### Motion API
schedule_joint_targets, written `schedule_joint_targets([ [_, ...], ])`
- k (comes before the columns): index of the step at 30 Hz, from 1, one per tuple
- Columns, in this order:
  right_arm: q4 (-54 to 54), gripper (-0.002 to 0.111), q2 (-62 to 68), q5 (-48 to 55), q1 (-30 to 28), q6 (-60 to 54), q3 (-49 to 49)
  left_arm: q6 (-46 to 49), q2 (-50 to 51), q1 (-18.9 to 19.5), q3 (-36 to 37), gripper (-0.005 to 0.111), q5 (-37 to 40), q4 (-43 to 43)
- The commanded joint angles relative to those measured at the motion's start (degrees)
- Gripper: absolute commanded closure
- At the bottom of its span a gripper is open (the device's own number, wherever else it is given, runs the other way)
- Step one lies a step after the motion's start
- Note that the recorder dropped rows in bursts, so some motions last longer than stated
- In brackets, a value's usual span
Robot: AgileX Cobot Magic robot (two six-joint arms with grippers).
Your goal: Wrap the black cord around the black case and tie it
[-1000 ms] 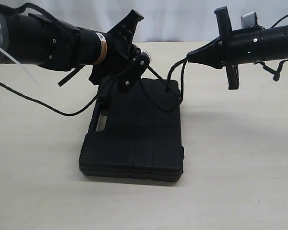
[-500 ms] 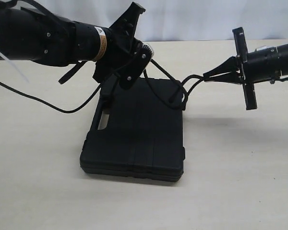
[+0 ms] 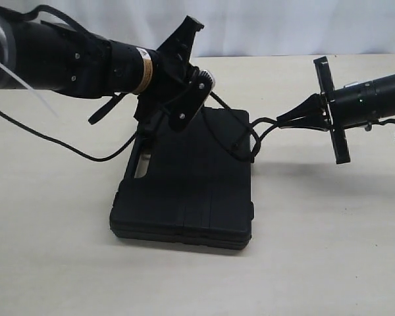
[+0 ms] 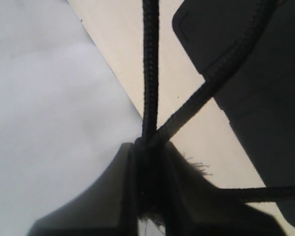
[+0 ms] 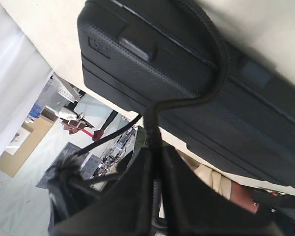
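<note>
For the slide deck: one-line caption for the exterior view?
Left gripper and right gripper each pinch the black cord draped over the black case on the table.

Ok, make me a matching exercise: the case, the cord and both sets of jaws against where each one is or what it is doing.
1 case
2 cord
3 left jaws
4 right jaws

A shut on the cord, over the table to the right of the case
B lying flat on the table
C shut on the cord, above the case's far edge
D running from one set of jaws to the other

Pairs: 1-B, 2-D, 3-C, 4-A
</note>
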Motion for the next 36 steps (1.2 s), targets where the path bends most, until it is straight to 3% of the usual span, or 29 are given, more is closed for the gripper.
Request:
schedule_joint_targets([
  [1,-0.23,0.104,-0.53,0.58,-0.45,0.08,0.16,0.5,0.78,-0.06,-0.41,0.107,-1.68,-0.37],
  [7,-5.07,0.104,-0.53,0.58,0.4,0.08,0.16,0.5,0.78,-0.06,-2.08,0.107,-2.91,-2.56],
  [15,-3.31,0.104,-1.33,0.58,10.21,-4.77,0.16,0.97,0.78,-0.06,-2.08,0.107,-3.52,-6.81],
  [19,-2.33,0.104,-3.05,0.58,10.58,-5.39,0.16,0.97,0.89,-0.06,-2.08,0.107,-0.36,-14.09],
  [24,-2.33,0.104,-3.47,0.58,10.58,-5.39,0.16,0.75,1.37,-0.06,-2.08,0.107,4.16,-14.36],
  [34,-2.05,0.104,-3.47,0.58,10.58,-5.39,0.16,0.75,1.63,-0.06,-1.51,0.107,3.66,-13.67],
  [36,-3.26,0.104,-3.47,-0.73,10.58,-16.91,0.16,0.75,1.63,-0.06,-1.5,0.107,3.66,-13.77],
])
